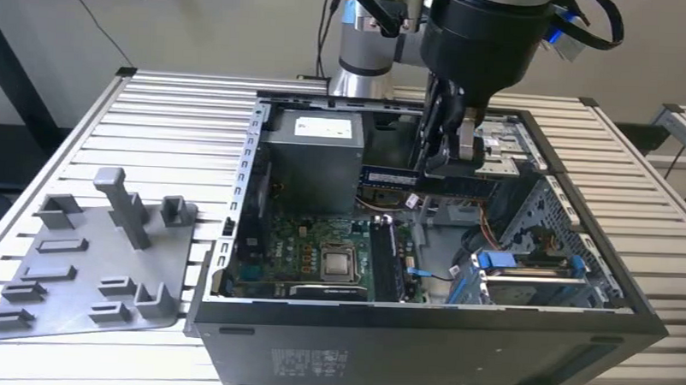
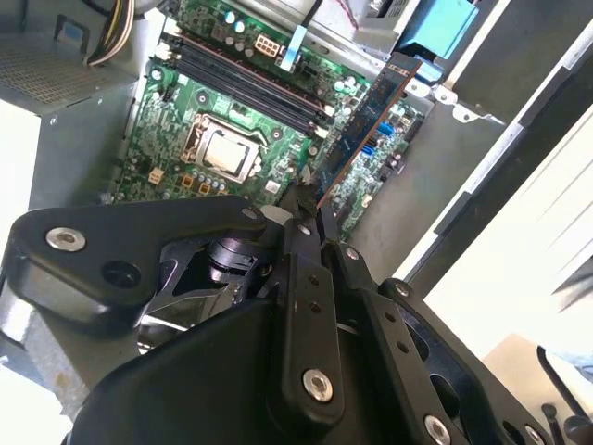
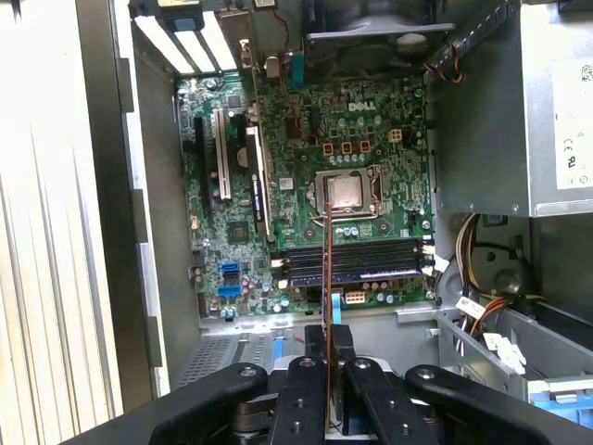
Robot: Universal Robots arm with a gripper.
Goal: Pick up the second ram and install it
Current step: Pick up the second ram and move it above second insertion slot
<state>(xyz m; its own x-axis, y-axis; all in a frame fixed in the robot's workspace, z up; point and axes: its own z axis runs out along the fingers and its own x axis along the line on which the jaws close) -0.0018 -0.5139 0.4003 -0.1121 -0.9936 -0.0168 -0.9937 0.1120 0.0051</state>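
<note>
My gripper (image 1: 446, 175) hangs over the open computer case (image 1: 243, 197), shut on the second ram (image 1: 435, 180), a thin dark stick held on its long edge above the case's back half. In the first wrist view the ram (image 3: 328, 269) shows edge-on between my fingers (image 3: 310, 371), crossing over the memory slots (image 3: 352, 261) on the green motherboard (image 3: 306, 148). In the second wrist view the stick (image 2: 366, 125) juts out from my gripper (image 2: 310, 218) above the board, to one side of the slots (image 2: 246, 88). It is well above the board and touches no slot.
A grey holder tray (image 1: 90, 261) with upright posts lies on the slatted table at the exterior view's left. Inside the case sit the power supply (image 1: 316, 157), the bare processor (image 1: 338, 262), loose cables (image 3: 473, 250) and a blue drive bracket (image 1: 495, 259).
</note>
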